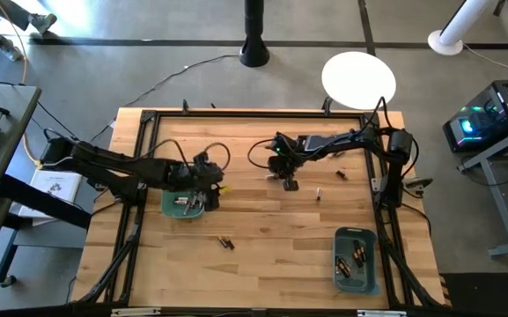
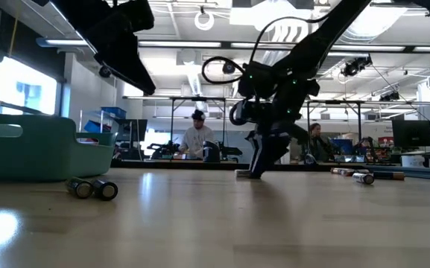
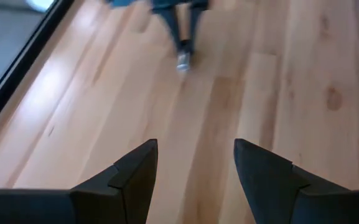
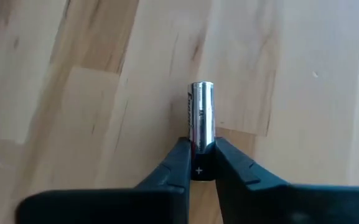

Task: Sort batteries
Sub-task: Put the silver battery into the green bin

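Your right claw (image 4: 199, 163) is down at the wooden surface (image 1: 262, 220), just above centre toward 12 o'clock, fingers pinching a silvery AA battery (image 4: 200, 118) by one end. Your left claw (image 3: 195, 168) hangs part open just right of the teal bin (image 1: 183, 208) at 9 o'clock. Two loose batteries (image 1: 226, 242) lie near 6 o'clock. A second teal bin (image 1: 357, 258) at 4 o'clock holds dark cells.

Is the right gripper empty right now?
No, the right gripper is pinching a silvery battery between its fingers, down at the wooden table.
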Tool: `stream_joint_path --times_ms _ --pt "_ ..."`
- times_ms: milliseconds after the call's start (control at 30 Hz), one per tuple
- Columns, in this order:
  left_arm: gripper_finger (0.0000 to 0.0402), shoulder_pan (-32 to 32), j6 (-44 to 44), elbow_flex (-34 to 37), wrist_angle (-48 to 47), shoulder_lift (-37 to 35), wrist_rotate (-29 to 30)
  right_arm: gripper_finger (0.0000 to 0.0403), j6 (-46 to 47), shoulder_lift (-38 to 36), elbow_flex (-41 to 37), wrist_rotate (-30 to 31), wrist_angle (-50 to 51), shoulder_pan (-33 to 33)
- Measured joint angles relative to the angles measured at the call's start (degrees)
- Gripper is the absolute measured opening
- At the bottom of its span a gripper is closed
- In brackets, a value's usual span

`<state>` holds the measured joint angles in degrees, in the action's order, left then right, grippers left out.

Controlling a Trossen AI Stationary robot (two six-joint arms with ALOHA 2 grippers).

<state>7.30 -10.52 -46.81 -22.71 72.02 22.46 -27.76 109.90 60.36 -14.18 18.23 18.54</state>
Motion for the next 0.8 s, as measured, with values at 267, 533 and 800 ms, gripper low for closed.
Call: stream_joint_path --times_ms 267,533,800 --pt "0.0204 8.0 9.7 0.0 14.5 7.8 7.6 0.0025 15.2 -4.4 -12.6 -4.3 -33.8 -10.4" --pt "0.0204 9.4 18.8 0.0 33.5 15.1 7.1 0.0025 22.8 -5.2 -18.5 6.5 -62.0 -20.4" --pt "0.0202 9.5 15.1 -0.1 35.6 13.9 6.4 0.0025 21.4 -6.0 -18.4 14.2 -68.8 -26.5"
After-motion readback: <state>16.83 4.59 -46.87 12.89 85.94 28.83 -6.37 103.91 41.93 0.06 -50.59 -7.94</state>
